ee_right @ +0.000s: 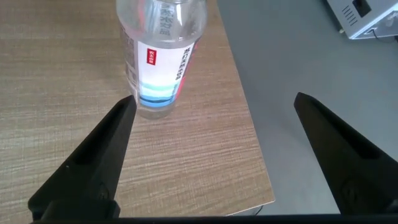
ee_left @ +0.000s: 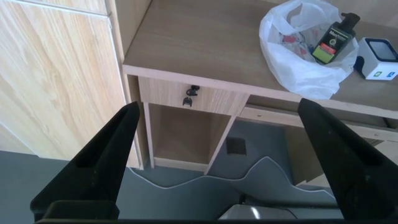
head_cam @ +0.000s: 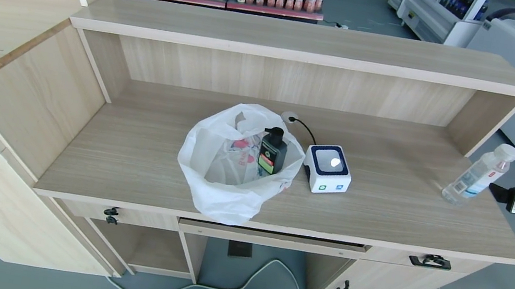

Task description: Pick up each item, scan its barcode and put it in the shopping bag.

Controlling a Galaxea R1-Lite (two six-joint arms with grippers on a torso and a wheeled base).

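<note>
Water bottle (head_cam: pixel 480 174) upright, well right of barcode scanner (head_cam: pixel 327 169); right gripper (ee_right: pixel 214 101) released beside it. Pump bottle (head_cam: pixel 272 152) in shopping bag (head_cam: pixel 212 158), just left of scanner. Left gripper (ee_left: pixel 219 104) released, empty.

Head cam over desk (head_cam: pixel 384 204), L wrist low, sharing bag (head_cam: pixel 226 202); R close on bottle (ee_right: pixel 160 62).

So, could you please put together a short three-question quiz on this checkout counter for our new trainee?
1. True or false: the clear plastic water bottle is already inside the white plastic shopping bag.
2. Which item stands in the bag? A) black pump bottle with a green label B) red can C) cardboard box
3. Fill in: the right gripper beside the water bottle has its jaws ____.
Key: 1 false; 2 A; 3 open.
</note>
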